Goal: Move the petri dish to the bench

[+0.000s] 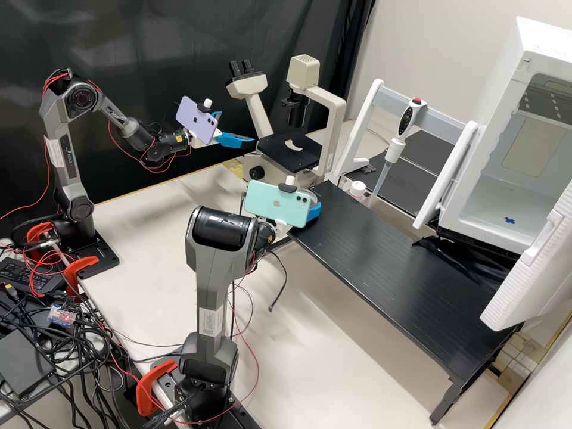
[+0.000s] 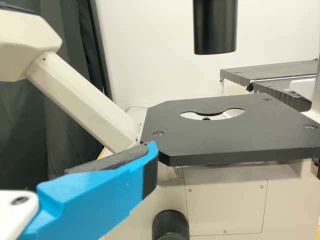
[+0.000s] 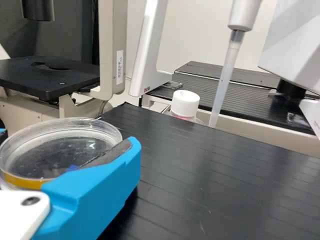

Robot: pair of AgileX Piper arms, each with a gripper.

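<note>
Before the microscope in the high view, my left gripper (image 1: 237, 129) is open, its two blue fingers apart with nothing between them. The left wrist view has one finger of the left gripper (image 2: 97, 192) near the microscope stage. My right gripper (image 1: 314, 213), partly behind a green phone, is at the near left end of the black raised bench. In the right wrist view, the right gripper (image 3: 67, 150) is shut on the clear round petri dish (image 3: 60, 127), which has a yellowish layer low at its rim. The dish is held level beside the black bench surface.
The black bench (image 1: 393, 268) stretches toward an open white incubator (image 1: 506, 196). Behind its left end stand a white-capped bottle (image 1: 357, 189) and a pipette (image 1: 396, 143) on a stand. The microscope (image 1: 289, 152) is between the arms' far reaches.
</note>
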